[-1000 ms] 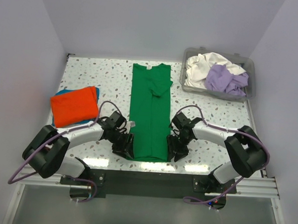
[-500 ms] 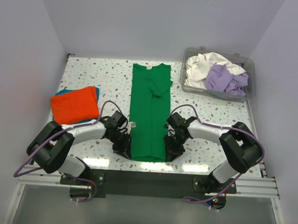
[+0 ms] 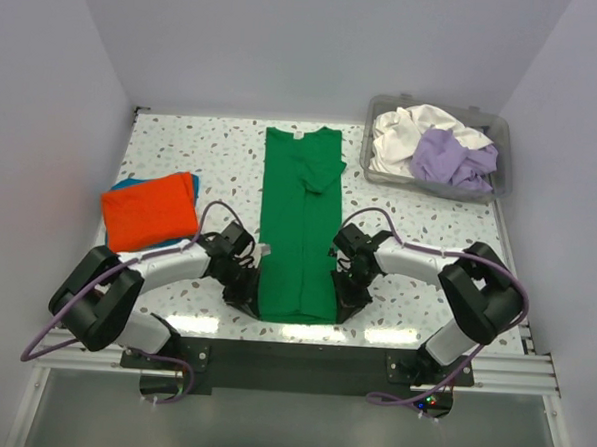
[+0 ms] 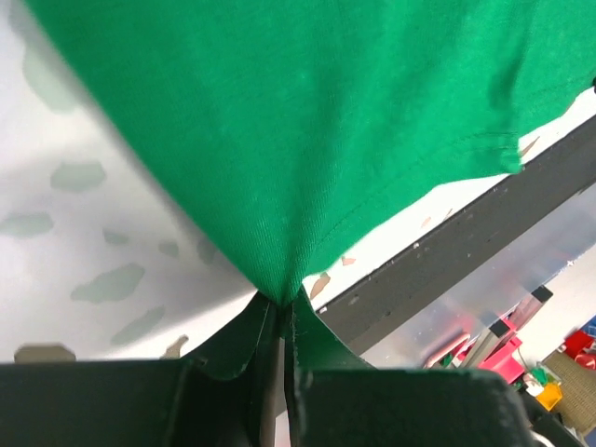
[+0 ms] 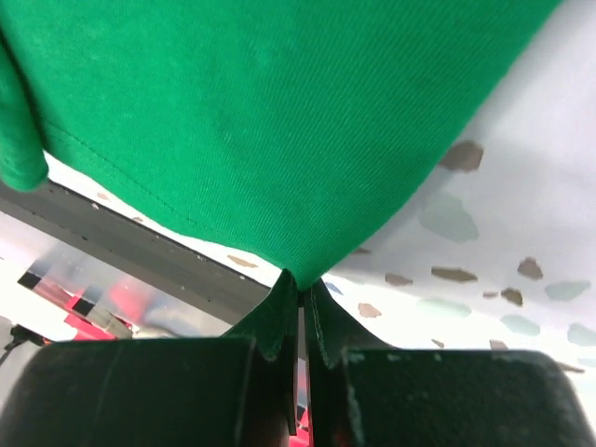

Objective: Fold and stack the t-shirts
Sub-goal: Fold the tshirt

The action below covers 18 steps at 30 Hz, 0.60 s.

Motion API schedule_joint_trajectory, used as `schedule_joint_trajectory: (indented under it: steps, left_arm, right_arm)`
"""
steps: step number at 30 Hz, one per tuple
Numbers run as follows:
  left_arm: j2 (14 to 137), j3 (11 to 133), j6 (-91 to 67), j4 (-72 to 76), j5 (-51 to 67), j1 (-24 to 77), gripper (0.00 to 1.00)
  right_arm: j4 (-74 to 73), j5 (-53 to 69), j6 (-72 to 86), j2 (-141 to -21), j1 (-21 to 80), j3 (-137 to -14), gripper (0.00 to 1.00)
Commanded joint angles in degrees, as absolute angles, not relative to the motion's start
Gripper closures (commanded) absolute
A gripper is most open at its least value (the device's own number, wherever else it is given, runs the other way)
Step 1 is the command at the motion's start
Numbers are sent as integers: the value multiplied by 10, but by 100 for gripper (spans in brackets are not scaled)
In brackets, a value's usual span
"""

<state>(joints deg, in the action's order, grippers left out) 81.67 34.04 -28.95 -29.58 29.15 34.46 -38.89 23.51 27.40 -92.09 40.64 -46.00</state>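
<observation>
Now the left gripper (image 4: 279, 312) and right gripper (image 5: 300, 289) pinch the green shirt (image 3: 298, 224) near its near corners; lifting might slip it free.

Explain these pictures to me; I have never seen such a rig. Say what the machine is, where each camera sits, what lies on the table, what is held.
It is a robot: two arms bolted at the near edge of a speckled table. The wide picture looks down from above and behind them; the other two come from a camera on each wrist. The left gripper and the right gripper are each shut on the near end of the green t-shirt, folded into a long strip. At the left, an orange t-shirt lies on a blue t-shirt. At the far right, a clear bin holds a crumpled white t-shirt and lavender t-shirt.
</observation>
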Motion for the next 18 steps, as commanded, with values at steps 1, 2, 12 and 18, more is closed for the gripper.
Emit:
schedule_joint_trajectory:
  steps: [1,2,12,18]
  left_arm:
    - [781,344,-293,-334,287,343,100]
    - [768,346,-295,-340,288,343,100]
    - [693,325,-371,-355,325,366,100]
    - [624,341,-407,-377,309,368,100]
  right_arm:
    - [-444,242,265,-890,413,-481,100]
    - [-460,242,266,-882,414,-482,100]
    - [-510,258,304,-826,438,-483,100]
    - [-550,227,341,-780,444,-502,100]
